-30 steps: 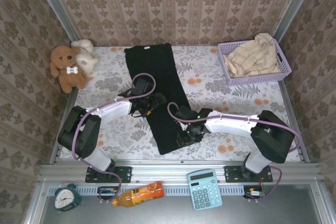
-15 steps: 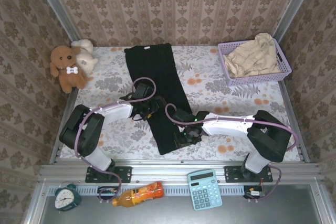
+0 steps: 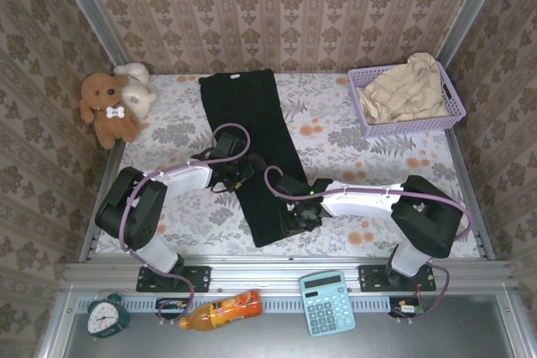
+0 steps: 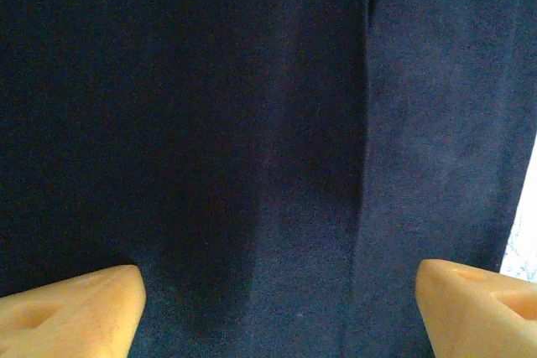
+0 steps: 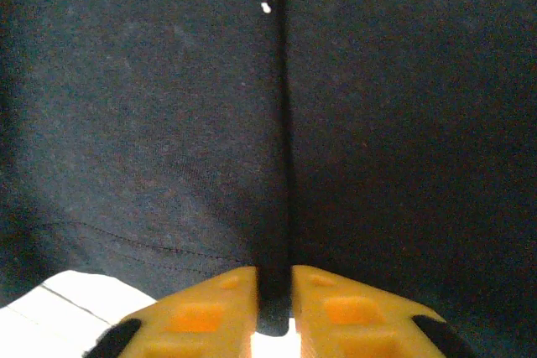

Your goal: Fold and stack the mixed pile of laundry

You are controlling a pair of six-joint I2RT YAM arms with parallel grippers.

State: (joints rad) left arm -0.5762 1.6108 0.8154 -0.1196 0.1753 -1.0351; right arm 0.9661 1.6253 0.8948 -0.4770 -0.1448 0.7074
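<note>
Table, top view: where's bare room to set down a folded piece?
Widest: between the black garment and the lavender basket. Smaller: between the plush toys and the garment's left edge. Crowded: the garment's near end, under the left arm and right arm.
</note>
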